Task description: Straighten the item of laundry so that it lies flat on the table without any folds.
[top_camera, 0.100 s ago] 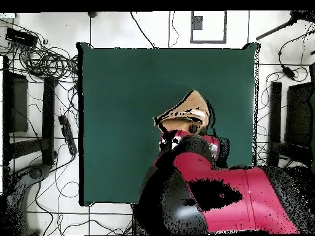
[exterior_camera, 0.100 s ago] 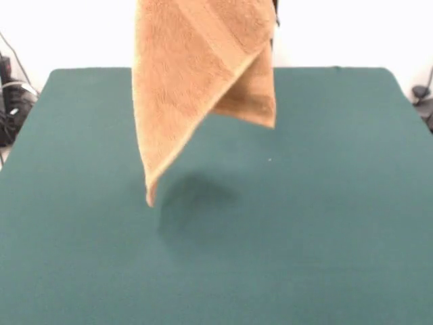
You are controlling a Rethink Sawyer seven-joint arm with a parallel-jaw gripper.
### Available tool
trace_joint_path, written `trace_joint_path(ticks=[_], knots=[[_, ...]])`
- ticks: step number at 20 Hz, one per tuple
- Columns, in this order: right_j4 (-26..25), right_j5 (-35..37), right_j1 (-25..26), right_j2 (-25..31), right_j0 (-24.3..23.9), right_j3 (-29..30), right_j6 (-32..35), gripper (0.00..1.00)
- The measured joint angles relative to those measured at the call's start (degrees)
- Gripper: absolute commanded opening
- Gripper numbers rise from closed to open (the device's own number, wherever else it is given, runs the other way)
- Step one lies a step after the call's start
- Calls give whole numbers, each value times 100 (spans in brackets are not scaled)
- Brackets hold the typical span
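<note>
The item of laundry (exterior_camera, 0.100 s ago: 196, 61), an orange-tan terry towel, hangs in the air from above the top edge of the front view. It is folded over itself and drapes down to a pointed corner that ends just above the green table (exterior_camera, 0.100 s ago: 325, 223), over its shadow. A woven band runs across its upper part. In the overhead view the towel (top_camera, 0.100 s ago: 187, 109) shows as a bunched peak just beyond the red and black arm. My gripper (top_camera, 0.100 s ago: 183, 130) sits under the wrist there, shut on the towel's top; its fingers are hidden.
The arm's red and black links (top_camera, 0.100 s ago: 203, 190) cover the table's edge nearest the base. Cables and black stands (top_camera, 0.100 s ago: 43, 67) lie on the floor beside the table. A cable bundle (exterior_camera, 0.100 s ago: 10, 101) sits past the table's far left corner.
</note>
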Motion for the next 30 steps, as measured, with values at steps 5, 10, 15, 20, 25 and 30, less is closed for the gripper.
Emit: trace_joint_path(ticks=[5,10,15,20,25,30], knots=[[187,-390,0,1,-14,16,0,100],[338,-558,2,1,-38,19,0,100],[444,-559,1,15,-135,19,0,100],[750,-559,0,221,-594,19,-10,100],[934,-515,142,570,-1379,-185,-388,100],[938,-58,433,747,-1848,-662,-1008,100]])
